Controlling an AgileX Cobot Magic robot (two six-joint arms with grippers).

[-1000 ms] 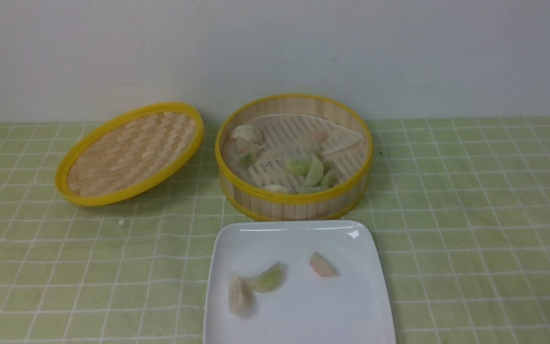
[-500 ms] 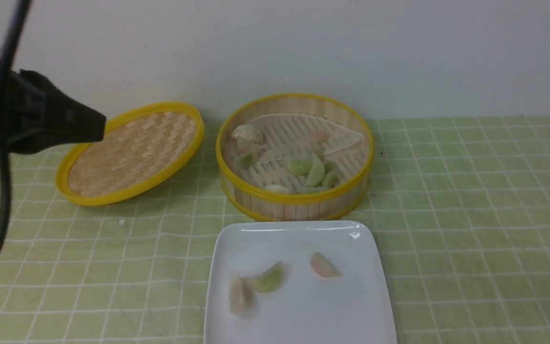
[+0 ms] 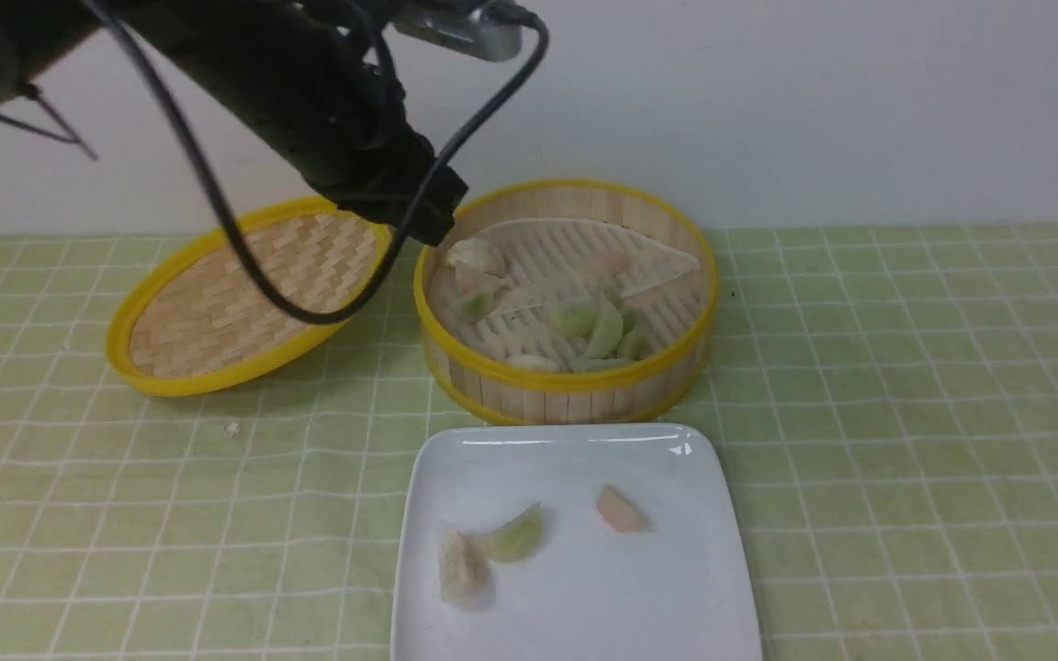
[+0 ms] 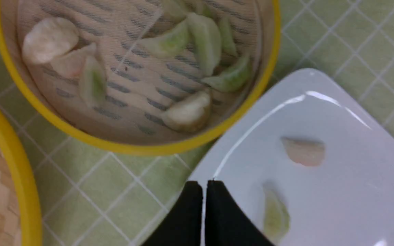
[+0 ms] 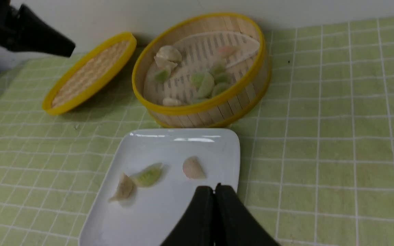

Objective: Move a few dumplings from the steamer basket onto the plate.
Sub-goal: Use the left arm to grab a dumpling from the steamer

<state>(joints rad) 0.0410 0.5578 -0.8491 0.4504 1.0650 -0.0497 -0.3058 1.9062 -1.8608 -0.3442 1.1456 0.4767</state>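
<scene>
Here plate [image 3: 708,588] holds three dumplings [image 3: 622,510], basket [image 3: 566,382] more; left gripper [image 4: 204,185], right gripper [image 5: 214,188] pressed together.

Open room by the right edge, crowding toward the far-left corner

The steamer basket [image 3: 566,390] is set at the middle of the far edge and the plate [image 3: 584,606] just before it at the near edge, with only a narrow strip of cloth [image 3: 906,413] left between them. The lid [image 3: 244,303] is placed toward the far-left corner. The air above it and above the basket's left rim is taken up by the left arm [image 3: 290,73] and its looping cable [image 3: 309,320]. The rest of the basket's mouth is uncovered from above, and bare cloth is found up to the right edge and in the near-left corner
</scene>
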